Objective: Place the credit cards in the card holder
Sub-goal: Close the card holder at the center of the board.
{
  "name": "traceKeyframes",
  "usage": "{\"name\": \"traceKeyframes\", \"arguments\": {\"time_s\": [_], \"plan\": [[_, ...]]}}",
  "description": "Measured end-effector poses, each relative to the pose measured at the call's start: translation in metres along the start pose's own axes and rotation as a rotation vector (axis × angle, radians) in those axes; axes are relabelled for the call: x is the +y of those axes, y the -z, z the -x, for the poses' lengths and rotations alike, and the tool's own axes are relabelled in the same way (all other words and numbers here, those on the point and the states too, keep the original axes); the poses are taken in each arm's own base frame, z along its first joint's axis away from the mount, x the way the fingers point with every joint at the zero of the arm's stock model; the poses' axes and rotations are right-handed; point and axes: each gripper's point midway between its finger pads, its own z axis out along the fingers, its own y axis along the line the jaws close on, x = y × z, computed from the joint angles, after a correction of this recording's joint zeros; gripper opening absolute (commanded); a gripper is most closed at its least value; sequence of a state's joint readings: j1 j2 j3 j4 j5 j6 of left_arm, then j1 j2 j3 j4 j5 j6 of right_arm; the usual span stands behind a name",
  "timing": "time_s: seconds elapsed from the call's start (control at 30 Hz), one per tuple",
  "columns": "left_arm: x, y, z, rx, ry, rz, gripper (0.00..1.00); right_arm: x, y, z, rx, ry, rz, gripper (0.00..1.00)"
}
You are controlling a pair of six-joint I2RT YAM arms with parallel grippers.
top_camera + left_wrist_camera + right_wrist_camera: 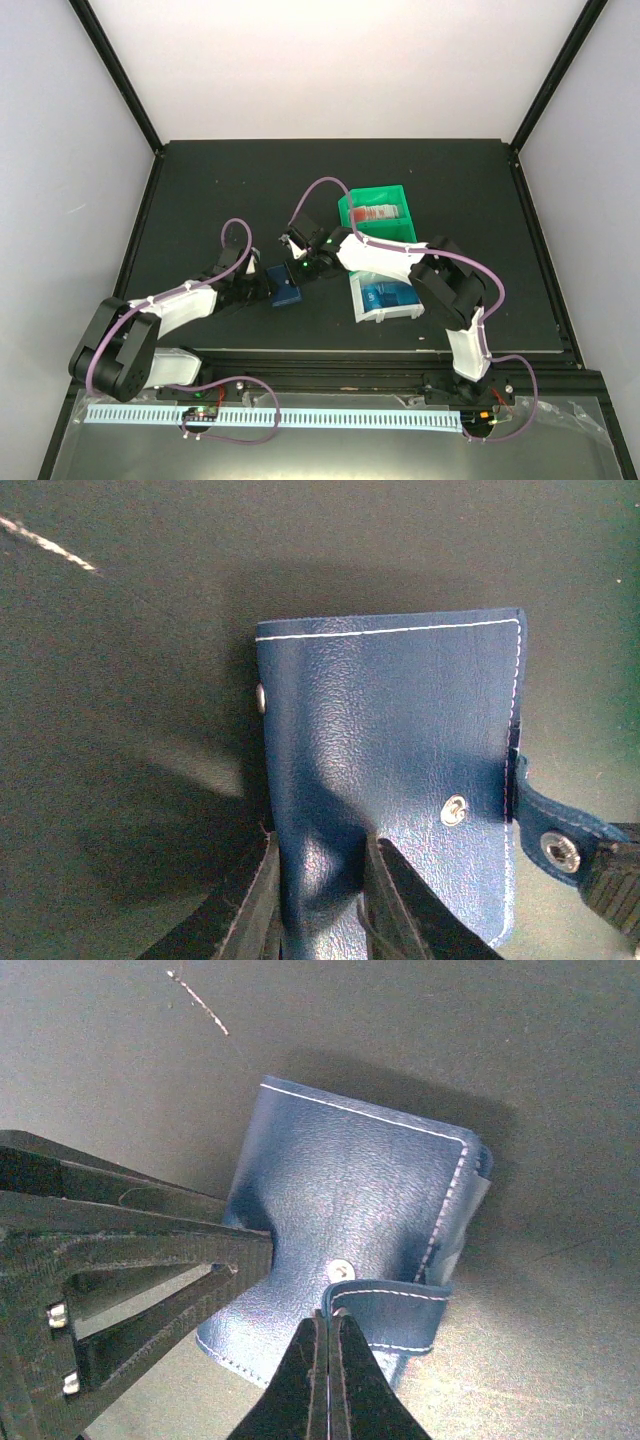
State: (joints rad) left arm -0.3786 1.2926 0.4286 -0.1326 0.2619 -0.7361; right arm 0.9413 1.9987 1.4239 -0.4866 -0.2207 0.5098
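Observation:
The dark blue card holder (286, 284) lies on the black table between my two grippers. My left gripper (320, 885) holds its near edge, and the leather bulges up between the fingers (250, 905). The holder (390, 750) is closed, with a pale snap stud on its face. Its clasp strap (395, 1308) sticks out at one side, and my right gripper (328, 1325) is shut on the tip of that strap, beside the holder (350, 1185). The bright blue credit cards (386, 296) lie in the white bin, right of the holder.
A green bin (352, 208) with red-and-white items stands behind the white bin (358, 302). The left gripper's fingers (150, 1260) fill the left of the right wrist view. The table's raised black frame runs along its edges.

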Motion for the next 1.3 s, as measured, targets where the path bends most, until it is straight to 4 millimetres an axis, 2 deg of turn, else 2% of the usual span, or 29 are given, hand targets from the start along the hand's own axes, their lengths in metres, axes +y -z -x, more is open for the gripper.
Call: {"name": "traceKeyframes", "arguments": {"time_s": [0.33,0.73,1.3], "plan": [[-0.004,-0.003,-0.001,0.002,0.016,-0.041,0.19,-0.005,-0.015,-0.005,0.048,0.041,-0.014,0.01],[-0.004,-0.003,-0.001,0.001,0.021,-0.042,0.19,-0.012,-0.016,-0.002,0.048,0.048,-0.073,0.01],[-0.004,-0.003,-0.001,0.003,0.022,-0.042,0.18,-0.006,-0.021,-0.006,0.075,0.052,-0.04,0.01]]}}
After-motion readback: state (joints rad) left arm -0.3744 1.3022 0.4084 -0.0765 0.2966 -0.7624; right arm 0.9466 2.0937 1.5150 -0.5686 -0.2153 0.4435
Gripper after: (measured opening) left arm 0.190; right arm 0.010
